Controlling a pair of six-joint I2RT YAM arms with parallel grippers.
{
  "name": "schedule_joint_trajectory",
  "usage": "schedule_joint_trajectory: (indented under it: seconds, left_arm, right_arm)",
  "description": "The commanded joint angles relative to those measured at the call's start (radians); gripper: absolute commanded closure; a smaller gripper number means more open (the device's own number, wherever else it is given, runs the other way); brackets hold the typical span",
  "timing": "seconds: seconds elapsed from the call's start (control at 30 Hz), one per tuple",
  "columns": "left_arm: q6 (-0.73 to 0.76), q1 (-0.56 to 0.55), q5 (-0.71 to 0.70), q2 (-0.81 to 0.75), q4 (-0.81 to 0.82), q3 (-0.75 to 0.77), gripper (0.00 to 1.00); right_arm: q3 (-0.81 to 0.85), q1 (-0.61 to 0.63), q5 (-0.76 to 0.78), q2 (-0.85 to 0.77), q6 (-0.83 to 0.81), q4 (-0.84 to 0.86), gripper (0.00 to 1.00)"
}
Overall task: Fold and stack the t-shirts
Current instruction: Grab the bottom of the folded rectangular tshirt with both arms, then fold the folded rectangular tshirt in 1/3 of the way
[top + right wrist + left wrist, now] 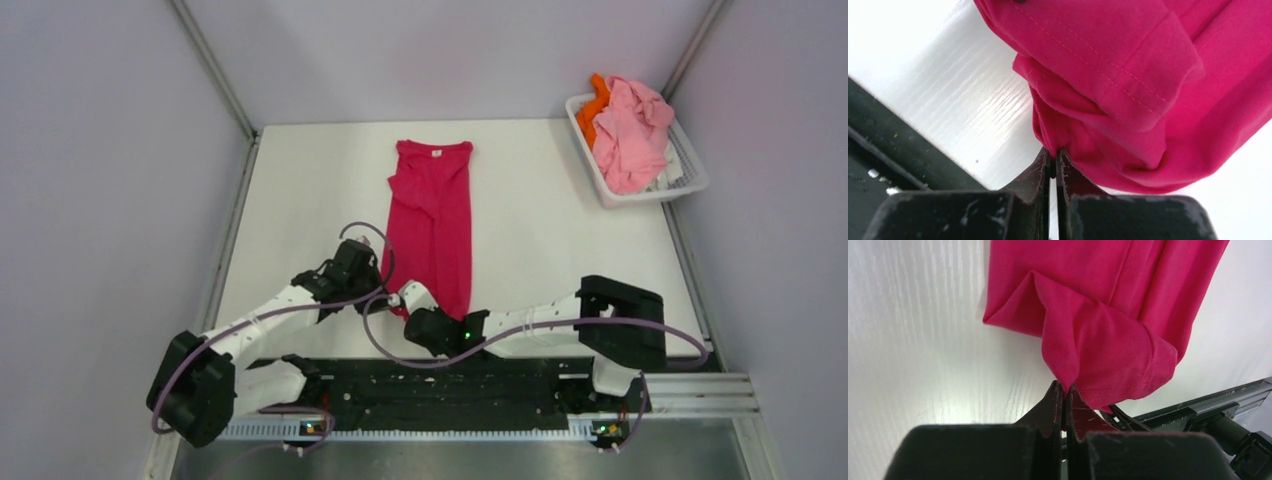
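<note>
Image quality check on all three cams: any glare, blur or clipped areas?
Top external: even soft light, magenta shirt sharp, only faint shadows. Left wrist: streaky glare on the table, brightest beside the left gripper, whose housing is dark and soft. Right wrist: table clipped to white at top left and bottom right, right gripper dark, shirt stitching crisp.
</note>
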Motion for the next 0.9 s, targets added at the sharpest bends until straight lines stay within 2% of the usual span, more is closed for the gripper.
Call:
schedule_joint_trajectory:
  seconds: [0.0,0.17,0.33,0.47,0.63,0.87]
  left_arm:
    - [-0.019,0.002,0.004,-0.115,-0.075,-0.042,1.00]
    - [0.005,0.001,-0.043,-0.291,-0.267,-0.077,1.00]
    - [-0.037,0.000,0.021,-0.403,-0.294,-0.121,1.00]
    - [-0.037,-0.001,-0.044,-0.406,-0.265,-0.072,1.00]
    - [-0.001,0.005,-0.109,-0.268,-0.117,0.043,1.00]
    - [0.061,0.032,-0.255,0.110,-0.156,0.379,1.00]
  right_arm:
    - [-0.025,0.076,0.011,-0.064,0.066,-0.123,1.00]
    - [-0.165,0.113,-0.211,-0.311,0.139,-0.038,1.00]
    - [-0.248,0.107,-0.192,-0.508,0.200,-0.001,1.00]
    - [-0.243,0.019,-0.206,-0.570,0.170,0.016,1.00]
    - [-0.189,-0.141,-0.260,-0.572,0.068,0.046,1.00]
    - [-0.095,-0.363,-0.336,-0.471,-0.036,0.078,1.00]
